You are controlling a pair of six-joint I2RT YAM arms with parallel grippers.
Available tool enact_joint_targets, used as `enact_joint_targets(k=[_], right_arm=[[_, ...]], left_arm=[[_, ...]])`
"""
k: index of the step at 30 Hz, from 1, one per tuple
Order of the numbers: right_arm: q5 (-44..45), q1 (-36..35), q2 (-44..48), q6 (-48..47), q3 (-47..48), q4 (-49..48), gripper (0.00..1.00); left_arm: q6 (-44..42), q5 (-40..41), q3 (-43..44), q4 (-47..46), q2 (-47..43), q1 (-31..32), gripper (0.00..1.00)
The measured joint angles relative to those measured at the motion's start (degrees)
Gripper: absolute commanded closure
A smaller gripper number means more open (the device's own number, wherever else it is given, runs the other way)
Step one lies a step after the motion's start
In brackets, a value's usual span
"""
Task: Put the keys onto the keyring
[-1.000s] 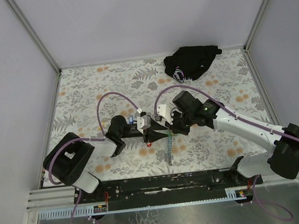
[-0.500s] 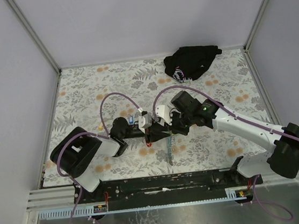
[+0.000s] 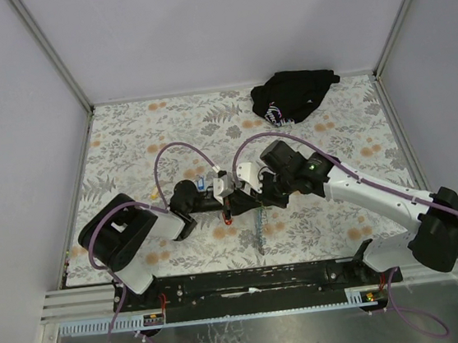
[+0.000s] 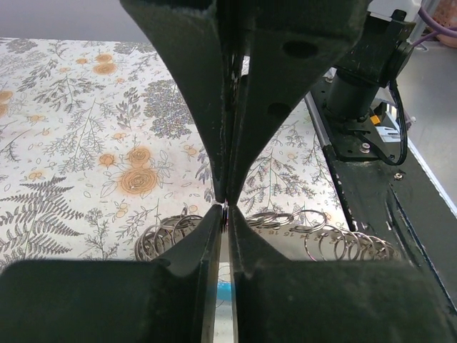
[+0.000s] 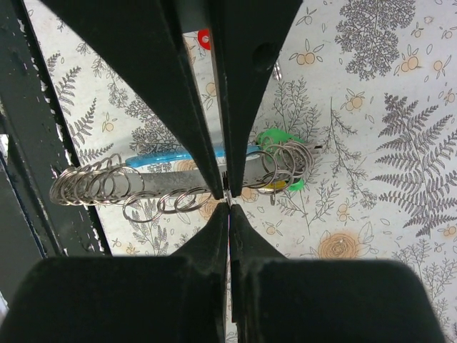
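My left gripper and right gripper meet tip to tip above the middle of the table, both shut. In the left wrist view the left gripper pinches a thin metal edge. A red key tag lies on the table and shows in the right wrist view. The right gripper pinches a thin ring of the keyring. The lanyard strap hangs below, grey with a light-blue section and several metal rings. Green and yellow tags sit at its end.
A black cloth bundle lies at the back right of the floral tablecloth. The black base rail runs along the near edge and shows in the left wrist view. White walls close the sides and back.
The left arm's elbow has swung right and up. Both grippers have hardly moved; the left has closed and the right stays shut, with the strap still hanging below.
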State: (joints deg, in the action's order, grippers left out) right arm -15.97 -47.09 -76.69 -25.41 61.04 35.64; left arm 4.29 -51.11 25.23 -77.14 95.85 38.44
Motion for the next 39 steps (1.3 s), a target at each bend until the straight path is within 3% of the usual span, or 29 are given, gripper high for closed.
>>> enact_joint_targets(k=[3,5,11,17,25,32,39], right_arm=[[0.0,-0.1,-0.1,0.0,0.0,0.0,0.98],[0.0,-0.1,-0.1,0.0,0.0,0.0,0.86],[0.0,-0.2,4.5,0.4,-3.3,-4.7,0.71],[-1.6,0.8,15.5,1.2,-13.1,-14.2,0.71],[-7.1,8.4,24.4,5.9,-28.4,-31.2,0.7],[-11.8,8.8,26.9,8.3,-38.6,-46.0,0.71],[-13.1,8.9,26.3,8.7,-39.2,-51.0,0.66]], left_arm=[[-0.1,0.0,0.0,0.1,0.0,0.1,1.0],[-0.2,0.0,0.0,0.1,0.0,0.1,1.0],[1.2,0.6,-0.3,-2.5,1.0,0.2,1.0],[4.4,1.5,-1.3,-7.3,3.1,0.2,1.0],[6.0,1.6,-1.6,-8.4,3.0,0.2,1.0],[6.5,1.6,-1.5,-8.7,3.0,0.2,1.0],[6.6,1.7,-1.6,-8.6,2.5,0.2,1.0]])
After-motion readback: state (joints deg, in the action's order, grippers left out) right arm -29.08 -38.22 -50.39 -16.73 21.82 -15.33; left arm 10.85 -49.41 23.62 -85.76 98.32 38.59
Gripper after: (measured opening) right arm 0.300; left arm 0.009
